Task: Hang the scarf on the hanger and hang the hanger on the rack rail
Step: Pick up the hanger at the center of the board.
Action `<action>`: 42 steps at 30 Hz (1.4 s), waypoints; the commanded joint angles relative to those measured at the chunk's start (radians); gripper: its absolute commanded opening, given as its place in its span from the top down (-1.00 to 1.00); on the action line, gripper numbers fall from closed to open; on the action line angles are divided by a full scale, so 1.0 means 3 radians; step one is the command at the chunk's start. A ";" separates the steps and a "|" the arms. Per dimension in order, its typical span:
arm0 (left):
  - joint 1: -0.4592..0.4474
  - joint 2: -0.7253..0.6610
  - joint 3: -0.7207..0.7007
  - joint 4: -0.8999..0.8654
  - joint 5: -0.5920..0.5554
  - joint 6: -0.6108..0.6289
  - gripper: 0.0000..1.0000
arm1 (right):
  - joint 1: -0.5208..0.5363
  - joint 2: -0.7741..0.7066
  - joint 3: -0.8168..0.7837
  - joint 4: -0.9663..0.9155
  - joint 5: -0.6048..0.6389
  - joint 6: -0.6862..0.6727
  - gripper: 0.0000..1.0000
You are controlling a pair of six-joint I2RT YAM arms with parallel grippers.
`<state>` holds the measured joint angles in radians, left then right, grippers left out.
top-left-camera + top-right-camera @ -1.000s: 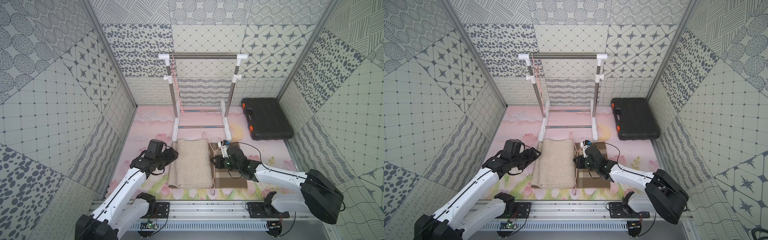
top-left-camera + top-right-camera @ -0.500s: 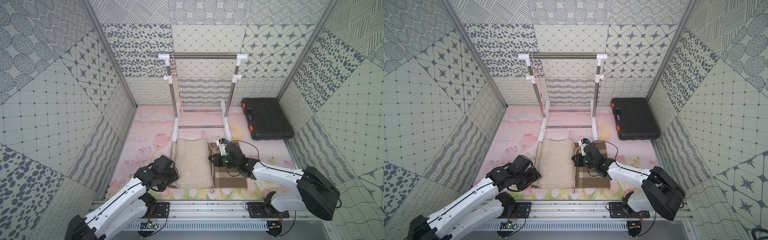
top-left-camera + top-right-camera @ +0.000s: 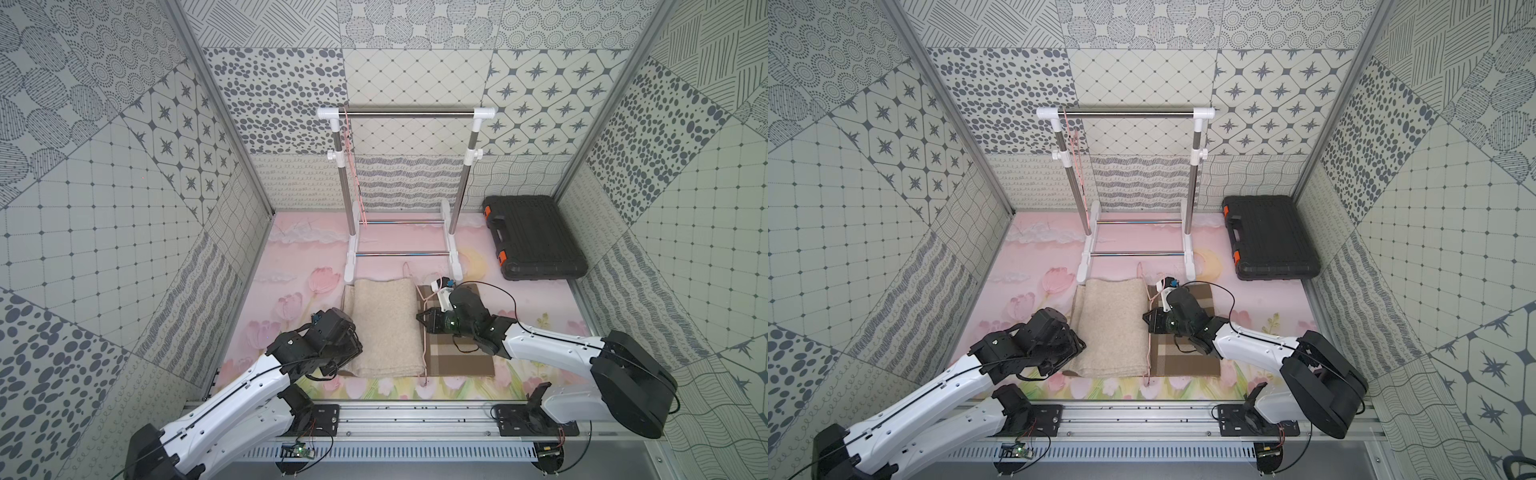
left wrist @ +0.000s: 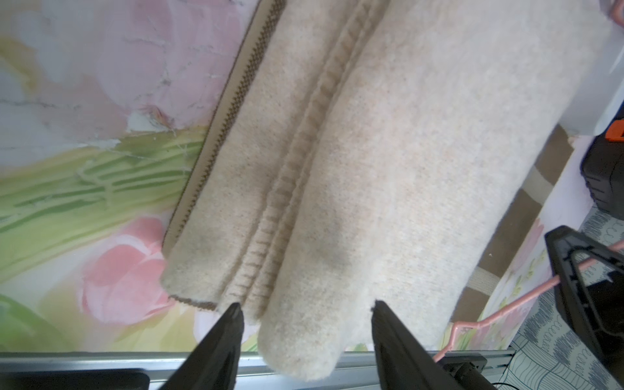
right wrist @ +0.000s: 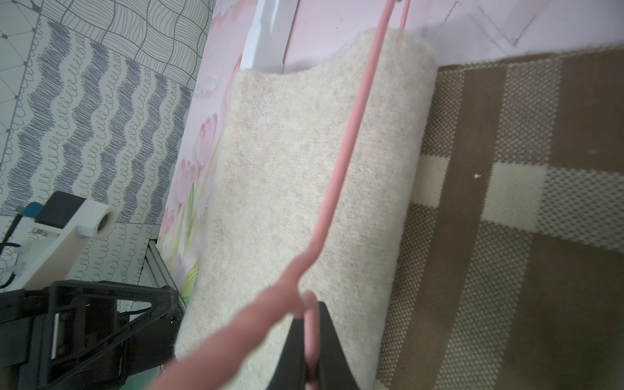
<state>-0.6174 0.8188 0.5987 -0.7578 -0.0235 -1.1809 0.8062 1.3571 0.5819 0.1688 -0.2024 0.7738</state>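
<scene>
**Workspace with scarf, hanger and both claws.** All places are given relative to the white-jointed steel clothes rack (image 3: 409, 113) (image 3: 1129, 113), which stands upright near the far wall.

**Scarf.** The fuzzy beige knitted scarf (image 3: 384, 328) (image 3: 1113, 328) lies folded flat on the pink tulip-printed mat (image 3: 299, 266). It sits just beside the rack's feet, on the side towards my arm bases. None of it is on the rack's top bar. Its brown-and-cream checked face is spread out flat towards my right arm, beneath my right wrist.

**Hanger.** The thin pink wire hanger (image 5: 349, 135) is held up by my right claw, along the beige fold's edge next to the checked face. Its hook end points towards my right arm.

**Right claw.** My right claw (image 5: 307, 317) (image 3: 426, 322) is pinched together on the pink wire, further from the rack than the hook.

**Left claw.** My left claw (image 4: 304, 304) has its fingers apart. It is at the corner of the scarf furthest from the rack, with the rounded end of the beige fold (image 4: 405, 169) between the two tips. One fingertip (image 4: 234, 309) is by the ribbed edge of the lower layer. I cannot tell whether either tip presses the cloth.

**Other.** A black plastic tool case with orange latches (image 3: 536, 237) lies flat beside the rack, on my right.
</scene>
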 commanded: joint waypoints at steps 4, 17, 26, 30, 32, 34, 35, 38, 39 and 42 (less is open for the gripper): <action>-0.0123 0.0413 -0.0039 0.0473 0.0046 -0.0021 -0.09 | 0.0003 0.0104 0.0003 -0.0217 -0.0036 -0.0040 1.00; -0.0238 0.0767 -0.0374 0.0938 0.0149 -0.0058 0.76 | 0.0005 0.0100 -0.0003 -0.0221 -0.0031 -0.0050 1.00; 0.0108 0.0246 0.0307 -0.0314 -0.0255 0.0353 1.00 | 0.0009 0.0055 -0.0002 -0.0315 0.0056 -0.0033 1.00; 0.0384 0.0087 0.0333 -0.0524 -0.0252 0.0445 1.00 | 0.0002 0.0079 -0.0031 -0.0311 0.0149 -0.0037 1.00; 0.0515 0.0028 0.0343 -0.0636 -0.0269 0.0513 1.00 | -0.0002 0.0079 -0.0078 -0.0301 0.0216 -0.0024 1.00; 0.0613 -0.0029 0.0351 -0.0727 -0.0281 0.0591 1.00 | -0.0017 0.0054 -0.0117 -0.0291 0.0286 -0.0006 1.00; 0.0651 -0.0038 0.0349 -0.0770 -0.0288 0.0609 1.00 | -0.0021 0.0032 -0.0181 -0.0272 0.0317 0.0018 1.00; 0.0692 0.0005 0.0165 -0.0606 -0.0166 0.0593 1.00 | -0.0020 -0.0043 -0.0264 -0.0291 0.0318 0.0066 1.00; 0.0693 0.0063 0.0102 -0.0526 -0.0154 0.0575 1.00 | -0.0015 -0.0102 -0.0279 -0.0329 0.0321 0.0087 1.00; 0.0689 0.0290 -0.0098 -0.0124 0.0030 0.0533 1.00 | -0.0012 -0.0266 -0.0381 -0.0362 0.0326 0.0155 1.00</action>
<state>-0.4263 0.8536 0.6285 -0.8139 -0.0277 -1.0550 0.8055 1.3006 0.5220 0.1898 -0.1436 0.8246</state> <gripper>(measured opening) 0.056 0.068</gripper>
